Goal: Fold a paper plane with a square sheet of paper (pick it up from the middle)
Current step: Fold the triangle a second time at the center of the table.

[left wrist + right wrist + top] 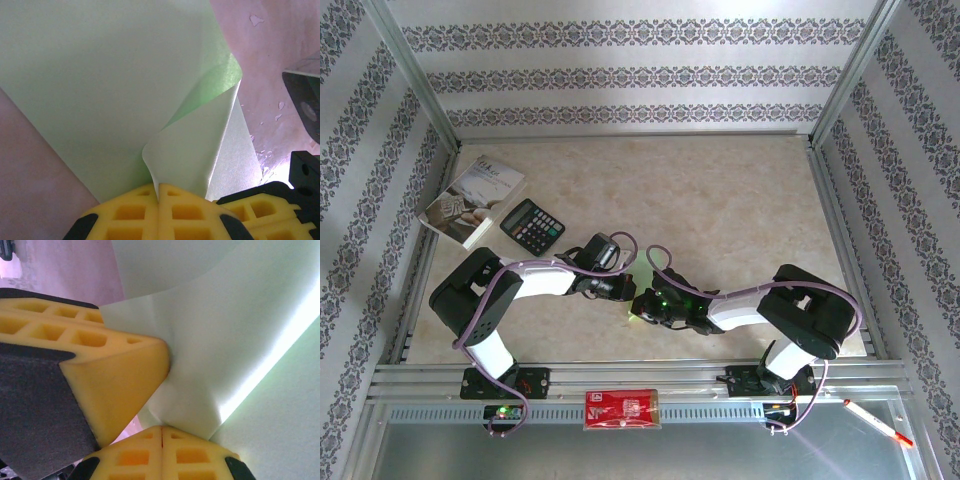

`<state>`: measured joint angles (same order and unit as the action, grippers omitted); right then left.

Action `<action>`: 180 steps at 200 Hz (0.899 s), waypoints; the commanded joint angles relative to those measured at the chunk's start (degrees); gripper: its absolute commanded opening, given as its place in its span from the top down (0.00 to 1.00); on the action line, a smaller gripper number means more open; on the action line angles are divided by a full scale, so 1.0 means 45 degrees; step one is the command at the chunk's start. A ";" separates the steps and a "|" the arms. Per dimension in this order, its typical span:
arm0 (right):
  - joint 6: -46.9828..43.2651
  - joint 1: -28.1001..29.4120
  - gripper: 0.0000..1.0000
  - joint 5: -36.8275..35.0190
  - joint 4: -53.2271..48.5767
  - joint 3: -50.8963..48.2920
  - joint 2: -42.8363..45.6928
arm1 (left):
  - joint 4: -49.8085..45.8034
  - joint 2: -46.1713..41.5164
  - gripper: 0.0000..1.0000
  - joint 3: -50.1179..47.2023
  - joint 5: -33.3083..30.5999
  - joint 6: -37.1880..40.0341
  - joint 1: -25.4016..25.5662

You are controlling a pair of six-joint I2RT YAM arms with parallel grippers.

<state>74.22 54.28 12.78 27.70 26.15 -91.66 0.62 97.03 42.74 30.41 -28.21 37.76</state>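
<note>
At this moment I judged that the first fold was in hand. The square sheet of paper [100, 90] lay on the bench [30, 190]. In the left wrist view it spread from the lower centre up to the top left of the frame, and one flap of it curled upward at the lower centre.

The fingers of the left gripper [159, 210] were pressed together and pinched the foot of this flap. The fingers of the right gripper [161, 452], at the bottom centre of the right wrist view, were also pressed together on the paper, just beside the left ones.

No crease was made yet, as far as I could see. For the next move I thought both grippers had to carry the flap across the flat part together, at the same pace, because such thin paper could tear or slide. Then the bend needed pressing down.
</note>
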 commanded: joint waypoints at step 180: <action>0.0243 0.0945 1.00 0.0314 -0.0752 0.0067 0.0294 | -0.1182 0.0488 1.00 -0.0277 -0.1044 0.0462 -0.0126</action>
<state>75.31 57.25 12.47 26.92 25.58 -90.74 0.62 97.08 42.76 30.26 -27.57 37.76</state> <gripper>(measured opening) 0.042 0.044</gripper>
